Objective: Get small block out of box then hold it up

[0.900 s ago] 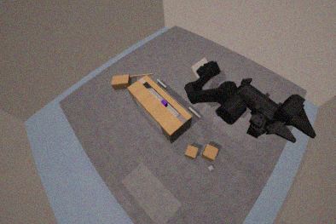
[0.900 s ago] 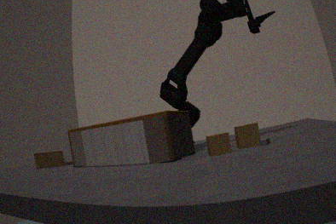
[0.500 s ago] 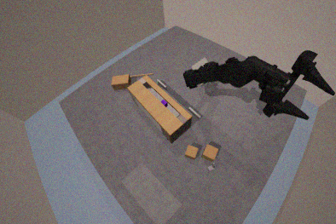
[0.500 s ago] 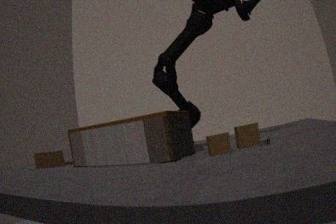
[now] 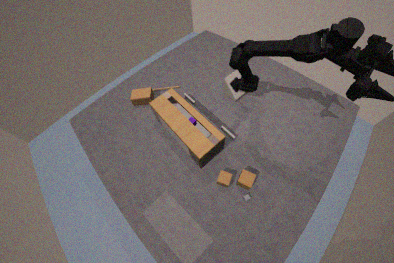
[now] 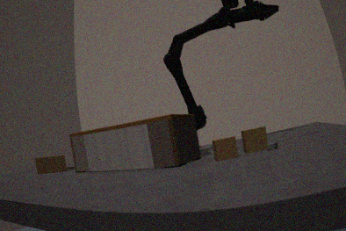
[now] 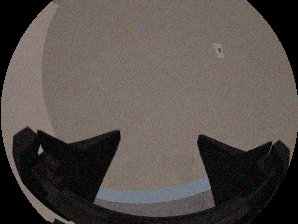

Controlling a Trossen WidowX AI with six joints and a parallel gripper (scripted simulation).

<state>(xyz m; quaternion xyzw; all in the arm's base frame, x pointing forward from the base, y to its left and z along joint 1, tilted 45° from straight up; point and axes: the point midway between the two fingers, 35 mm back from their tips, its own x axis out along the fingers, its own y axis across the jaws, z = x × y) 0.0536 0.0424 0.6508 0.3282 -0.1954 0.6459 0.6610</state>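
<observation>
One small purple block (image 5: pixel 193 120) sits on the shelf inside the wooden box (image 5: pixel 187 126) (image 6: pixel 132 144), seen through the slot in its top, about midway along. Right of the box, two wooden cubes stand near each other on the table (image 5: pixel 120 167) (image 6: pixel 132 195). Farther right in the top view, well apart from the block and high above the table, the gripper (image 5: pixel 387 79) (image 6: pixel 277 9) (image 7: pixel 160 137) has its fingers spread wide, with nothing between them.

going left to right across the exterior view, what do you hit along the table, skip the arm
A small wooden block, then the clear-fronted box, then a second wooden block, then a third wooden block
</observation>
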